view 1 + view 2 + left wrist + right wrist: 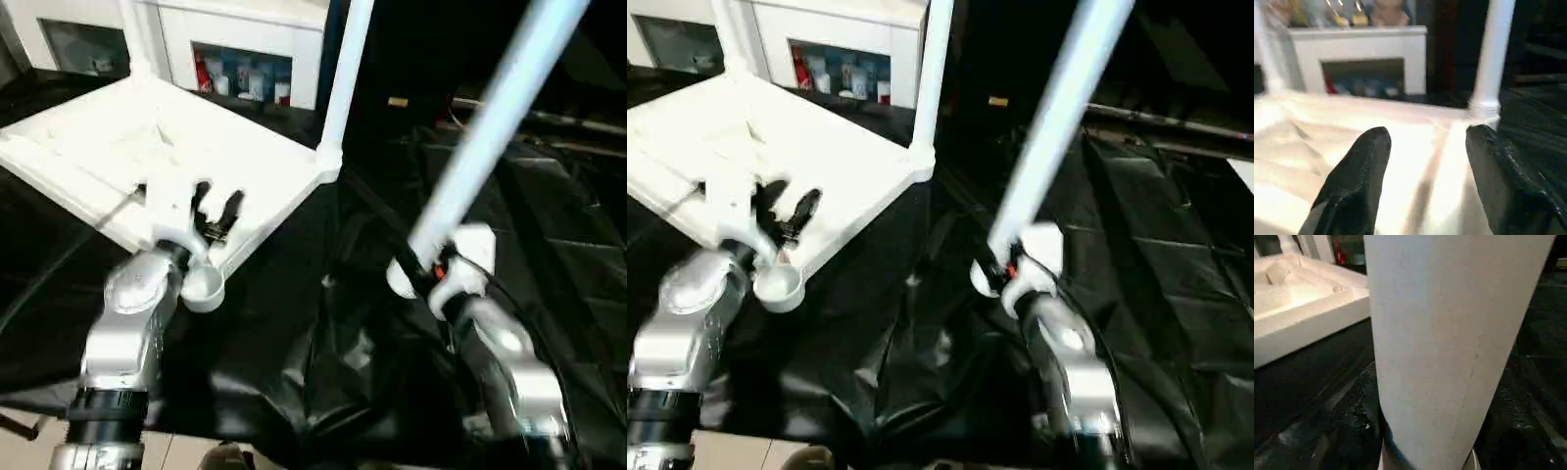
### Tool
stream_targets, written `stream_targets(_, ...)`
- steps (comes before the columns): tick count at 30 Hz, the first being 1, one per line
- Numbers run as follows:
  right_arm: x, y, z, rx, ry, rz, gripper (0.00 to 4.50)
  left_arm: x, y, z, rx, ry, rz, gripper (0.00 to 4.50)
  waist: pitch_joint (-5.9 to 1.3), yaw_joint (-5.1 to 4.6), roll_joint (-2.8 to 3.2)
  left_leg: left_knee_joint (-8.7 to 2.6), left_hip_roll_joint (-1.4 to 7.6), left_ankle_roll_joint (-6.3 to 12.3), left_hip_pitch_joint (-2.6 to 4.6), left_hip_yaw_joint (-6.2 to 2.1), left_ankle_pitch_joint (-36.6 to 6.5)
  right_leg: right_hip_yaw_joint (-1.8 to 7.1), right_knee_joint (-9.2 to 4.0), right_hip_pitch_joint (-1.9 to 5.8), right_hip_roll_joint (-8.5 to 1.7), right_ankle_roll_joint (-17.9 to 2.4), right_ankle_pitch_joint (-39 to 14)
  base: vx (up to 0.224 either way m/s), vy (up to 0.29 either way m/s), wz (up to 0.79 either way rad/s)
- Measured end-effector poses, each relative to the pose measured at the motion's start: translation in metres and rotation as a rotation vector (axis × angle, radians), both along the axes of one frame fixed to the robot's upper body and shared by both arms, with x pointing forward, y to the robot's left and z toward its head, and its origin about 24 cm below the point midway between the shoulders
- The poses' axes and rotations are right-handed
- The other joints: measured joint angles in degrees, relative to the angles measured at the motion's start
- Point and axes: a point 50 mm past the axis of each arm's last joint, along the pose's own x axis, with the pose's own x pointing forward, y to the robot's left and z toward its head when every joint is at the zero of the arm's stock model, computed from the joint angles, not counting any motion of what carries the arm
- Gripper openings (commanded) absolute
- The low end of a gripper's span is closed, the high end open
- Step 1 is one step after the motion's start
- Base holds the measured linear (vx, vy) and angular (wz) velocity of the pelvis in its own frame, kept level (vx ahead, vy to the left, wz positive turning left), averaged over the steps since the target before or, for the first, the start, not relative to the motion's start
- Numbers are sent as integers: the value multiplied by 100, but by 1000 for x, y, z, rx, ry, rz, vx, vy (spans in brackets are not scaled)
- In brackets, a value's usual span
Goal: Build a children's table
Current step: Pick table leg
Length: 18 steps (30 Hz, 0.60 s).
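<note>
While gripped low in the right tool, leg beside tabletop; left tool half-open over its edge.

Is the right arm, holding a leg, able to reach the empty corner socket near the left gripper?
Probably yes. The right gripper holds a leg over bare black cloth, and nothing stands between it and the socket. The left gripper, beside the socket on the tabletop, may crowd it.

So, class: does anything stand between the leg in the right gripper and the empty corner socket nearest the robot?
Nothing visible does. Between the held leg and the empty socket lies only black cloth; the left gripper sits just behind that socket.
</note>
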Motion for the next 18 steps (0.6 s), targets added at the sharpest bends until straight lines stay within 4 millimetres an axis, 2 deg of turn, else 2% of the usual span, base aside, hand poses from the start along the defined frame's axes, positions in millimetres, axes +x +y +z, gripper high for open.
stream_targets(6,0,1,1,-2,-11,-19,191,-4,3,-6,9,9,28,283,6,-21,21,0,-2,0,2,-1,0,1,-17,6,-2,4,4,0,0,0)
stream_targets(9,0,1,1,-3,-18,-10,191,-5,3,-7,12,5,38,283,5,44,24,8,-19,6,1,3,0,7,-20,16,-37,7,18,0,0,0)
stream_targets(10,0,0,1,-3,-19,-8,191,-5,1,-7,8,0,37,283,3,88,44,52,-21,31,-15,-6,-15,15,-23,28,-50,19,27,0,0,0)
stream_targets(11,0,0,2,-5,-19,-9,191,-5,0,-7,6,-1,35,283,0,132,71,104,-16,56,-25,-45,-33,17,-22,45,-52,32,33,17,80,-8)
stream_targets(12,1,-1,2,-6,-20,-10,191,-5,-1,-8,6,-1,34,283,-11,184,110,194,-14,98,-48,-160,-61,20,-22,56,-63,61,32,17,80,-8)
stream_targets(13,1,-1,2,-4,-20,-12,191,-5,-1,-8,4,-2,36,283,-26,245,149,290,-5,134,-71,-313,-120,11,-12,62,-109,115,36,22,134,-18)
stream_targets(14,1,-1,2,-2,-20,-11,191,-5,-1,-8,4,-2,39,283,-32,257,161,290,-4,123,-81,-347,-123,10,-10,63,-145,152,40,16,174,-9)
stream_targets(15,0,0,2,2,-20,-9,191,-5,-1,-8,4,-3,41,283,-41,244,180,288,-15,106,-104,-316,-112,28,-41,75,-216,187,45,16,174,-9)
stream_targets(16,0,2,2,6,-20,-3,191,-5,-1,-8,6,-3,43,283,-48,176,179,252,-55,167,-69,-208,-110,65,-103,76,-255,178,54,9,208,6)
stream_targets(17,1,5,2,10,-23,7,191,-5,1,-7,11,-3,47,283,-52,147,164,212,-106,239,-67,-150,-95,126,-146,73,-284,146,61,2,235,9)
stream_targets(18,2,9,4,16,-29,19,191,-5,4,-7,17,-2,53,283,-49,54,168,175,-180,335,-56,-126,-78,133,-70,21,-274,47,2,2,235,9)
